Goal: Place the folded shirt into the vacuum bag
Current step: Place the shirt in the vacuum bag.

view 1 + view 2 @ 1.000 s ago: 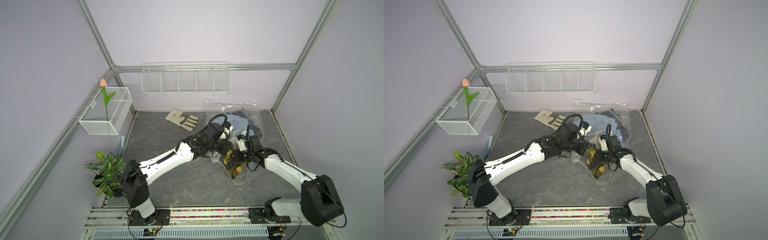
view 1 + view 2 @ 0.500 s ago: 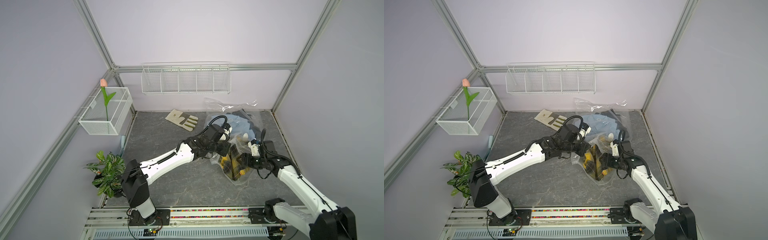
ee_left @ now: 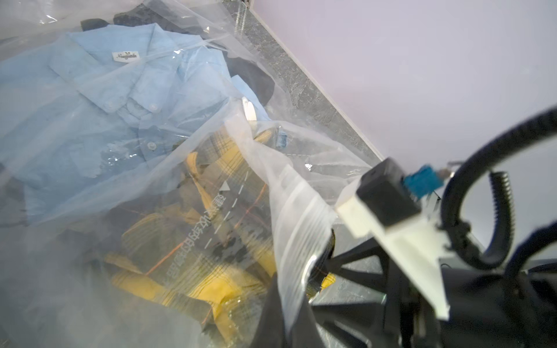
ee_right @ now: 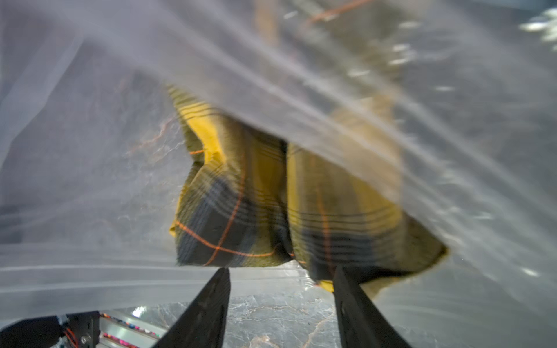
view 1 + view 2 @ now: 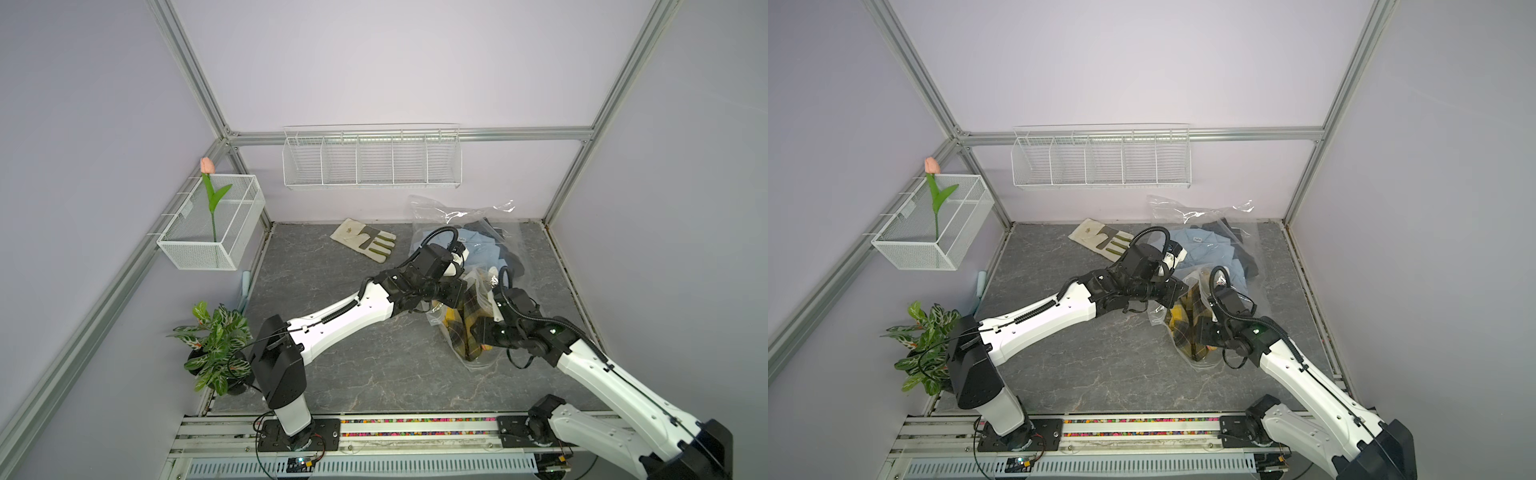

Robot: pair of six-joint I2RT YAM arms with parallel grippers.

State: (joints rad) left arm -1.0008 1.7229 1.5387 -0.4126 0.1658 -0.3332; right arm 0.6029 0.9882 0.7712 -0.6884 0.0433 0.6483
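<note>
Left gripper (image 3: 291, 304) shut tight on bag (image 3: 301, 217) edge. Right gripper (image 4: 280, 272) jaws apart, tips at shirt (image 4: 241, 195), half under bag.

The folded shirt (image 4: 235, 211) is yellow plaid with dark grey bands and thin orange lines. The vacuum bag (image 3: 295, 211) is clear, with a milky seal strip and white print. The other shirt (image 3: 90, 105) is light blue with a white label. The surface (image 5: 311, 266) is grey with pale marble veins. The glove (image 5: 363, 240) is cream with olive stripes.
</note>
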